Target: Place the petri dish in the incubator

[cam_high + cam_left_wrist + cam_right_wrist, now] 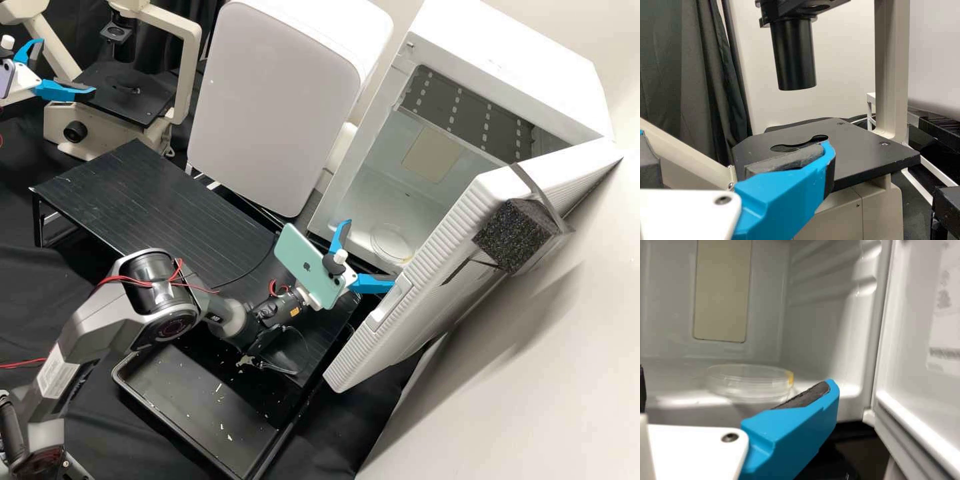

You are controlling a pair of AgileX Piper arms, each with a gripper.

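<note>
My right pincer (371,253) is wide, its two blue fingers (372,284) spread apart by the open incubator (513,50). The clear petri dish (392,244) lies flat inside, near my pincer, just past its tips.

My right arm (100,320): dark grey shell, rounded black joints. Red cables (137,279) looped outside; white label (58,379) low down. Fingers (800,432) bright blue, angular, with dark, rough pads (810,395). White plate (687,452) behind them, rounded corner, one screw (730,437).
</note>
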